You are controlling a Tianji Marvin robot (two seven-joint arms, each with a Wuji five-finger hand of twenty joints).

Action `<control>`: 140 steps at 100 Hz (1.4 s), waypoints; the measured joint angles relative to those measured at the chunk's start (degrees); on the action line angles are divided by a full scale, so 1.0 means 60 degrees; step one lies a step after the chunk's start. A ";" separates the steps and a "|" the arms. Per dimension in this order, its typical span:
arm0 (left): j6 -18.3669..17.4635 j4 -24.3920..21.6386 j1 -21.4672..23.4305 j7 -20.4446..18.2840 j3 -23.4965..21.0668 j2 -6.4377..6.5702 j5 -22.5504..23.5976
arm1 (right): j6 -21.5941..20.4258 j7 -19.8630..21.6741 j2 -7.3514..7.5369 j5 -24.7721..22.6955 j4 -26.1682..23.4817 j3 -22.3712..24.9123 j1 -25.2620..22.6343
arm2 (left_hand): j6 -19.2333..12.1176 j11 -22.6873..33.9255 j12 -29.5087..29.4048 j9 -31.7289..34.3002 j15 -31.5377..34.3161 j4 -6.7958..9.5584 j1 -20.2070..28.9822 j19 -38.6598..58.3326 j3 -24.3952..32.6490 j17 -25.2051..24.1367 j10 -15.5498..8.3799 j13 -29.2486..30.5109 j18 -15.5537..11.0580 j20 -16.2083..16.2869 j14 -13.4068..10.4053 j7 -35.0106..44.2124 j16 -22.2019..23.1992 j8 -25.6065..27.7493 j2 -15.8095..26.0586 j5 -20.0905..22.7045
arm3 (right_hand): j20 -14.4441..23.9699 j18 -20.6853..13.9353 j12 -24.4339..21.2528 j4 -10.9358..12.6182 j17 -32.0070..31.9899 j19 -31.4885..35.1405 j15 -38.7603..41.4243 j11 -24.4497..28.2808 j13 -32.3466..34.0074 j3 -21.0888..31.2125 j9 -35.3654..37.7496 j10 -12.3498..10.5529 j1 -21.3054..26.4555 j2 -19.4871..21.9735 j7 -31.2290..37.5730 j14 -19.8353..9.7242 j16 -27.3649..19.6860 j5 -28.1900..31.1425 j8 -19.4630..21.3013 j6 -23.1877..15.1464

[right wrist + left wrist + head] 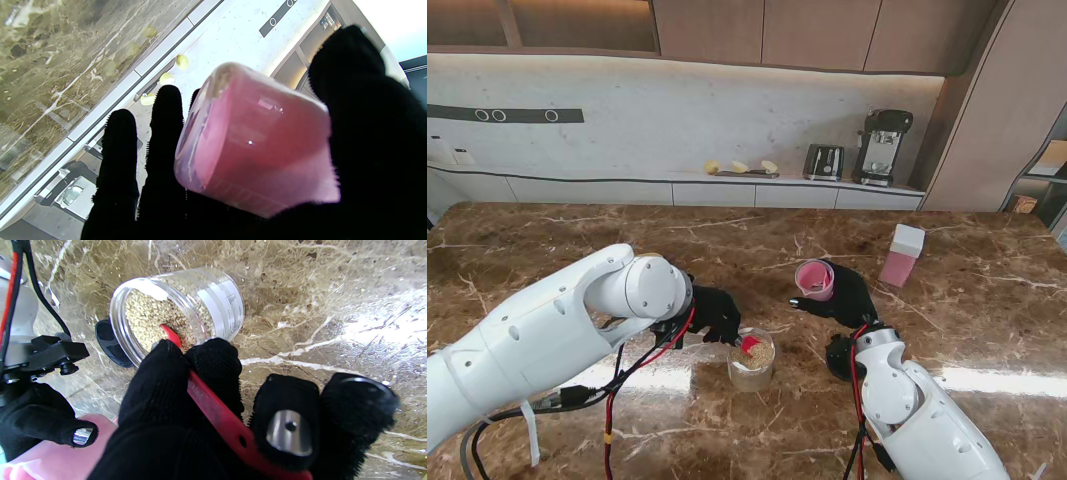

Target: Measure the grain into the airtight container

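Observation:
A clear jar (752, 359) full of tan grain (150, 311) stands on the marble table (547, 250) in front of me. My left hand (712, 312) is shut on a red scoop (217, 413), whose bowl is dipped into the grain (751, 346). To the right, my right hand (847, 297) is shut on a pink container (815, 279), held above the table and tilted with its mouth toward the jar. The right wrist view shows the pink container (257, 140) lying across the gloved palm. Inside it I can see something reddish.
A pink box with a white lid (902, 254) stands on the table to the far right. A black lid (108, 343) lies beside the jar. On the back counter are a toaster (824, 161), a coffee machine (882, 146) and yellow fruit (740, 167).

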 measured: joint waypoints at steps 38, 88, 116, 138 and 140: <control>-0.0165 -0.0091 0.0329 -0.0122 -0.0377 0.0046 0.0120 | 0.0016 0.0017 0.0000 0.0029 0.0003 -0.0019 0.0007 | -0.0333 0.0000 0.0003 0.0000 0.0000 0.0000 -0.0003 0.0114 -0.0197 -0.0116 -0.0023 0.0000 -0.0006 -0.0005 0.0000 -0.0331 0.0000 0.0246 0.0020 -0.0025 | 0.0000 0.0001 0.0000 0.0000 0.0000 -0.0002 0.0000 0.0000 0.0000 0.0000 -0.0030 0.0000 0.0000 0.0000 0.0000 0.0000 0.0000 0.0000 0.0000 0.0000; -0.0305 -0.0177 0.0720 -0.0306 -0.0870 0.0095 0.0208 | 0.0025 0.0023 -0.0002 0.0040 0.0017 -0.0043 0.0018 | -0.0504 0.0000 0.0018 0.0000 0.0000 0.0000 -0.0003 0.0137 -0.0200 -0.0176 -0.0036 0.0000 -0.0009 -0.0006 0.0000 -0.0834 0.0000 0.0467 0.0022 -0.0025 | 0.0000 0.0001 0.0000 0.0000 0.0000 -0.0003 0.0000 -0.0006 0.0000 0.0000 -0.0067 0.0000 0.0000 0.0001 0.0000 0.0000 0.0000 0.0000 0.0000 0.0000; -0.0279 -0.0263 0.1246 -0.0356 -0.1473 0.0109 0.0193 | 0.0023 0.0034 -0.0002 0.0038 0.0047 -0.0070 0.0040 | -0.0578 0.0000 0.0107 0.0000 0.0000 0.0000 -0.0003 0.0138 -0.0200 -0.0211 -0.0036 0.0000 -0.0010 -0.0006 -0.0001 -0.1208 0.0000 0.0479 0.0026 -0.0025 | 0.0000 0.0001 0.0000 0.0000 0.0000 -0.0005 0.0000 -0.0006 0.0000 0.0000 -0.0067 0.0000 -0.0001 0.0001 0.0000 0.0000 0.0000 0.0000 0.0000 0.0000; -0.0203 -0.0315 0.1630 -0.0229 -0.1961 0.0088 -0.0094 | 0.0023 0.0039 -0.0002 0.0035 0.0051 -0.0087 0.0047 | -0.0579 0.0001 0.0116 -0.0001 0.0000 0.0000 -0.0003 0.0138 -0.0200 -0.0212 -0.0036 0.0000 -0.0010 -0.0006 -0.0001 -0.1312 0.0000 0.0489 0.0097 -0.0025 | 0.0000 0.0001 0.0000 0.0000 0.0000 -0.0005 0.0000 -0.0006 0.0000 0.0000 -0.0067 0.0000 -0.0001 0.0001 0.0000 0.0000 0.0000 0.0000 0.0000 0.0000; -0.0192 -0.0316 0.1667 -0.0212 -0.2015 0.0082 -0.0146 | 0.0023 0.0038 -0.0002 0.0033 0.0051 -0.0087 0.0047 | -0.0579 0.0001 0.0116 -0.0001 0.0000 0.0000 -0.0003 0.0138 -0.0200 -0.0212 -0.0036 0.0000 -0.0010 -0.0007 -0.0001 -0.1313 0.0000 0.0490 0.0097 -0.0025 | 0.0000 0.0000 0.0000 0.0000 0.0000 -0.0005 0.0000 -0.0006 0.0000 0.0000 -0.0067 0.0000 -0.0001 0.0000 0.0000 0.0000 0.0000 0.0000 0.0000 0.0000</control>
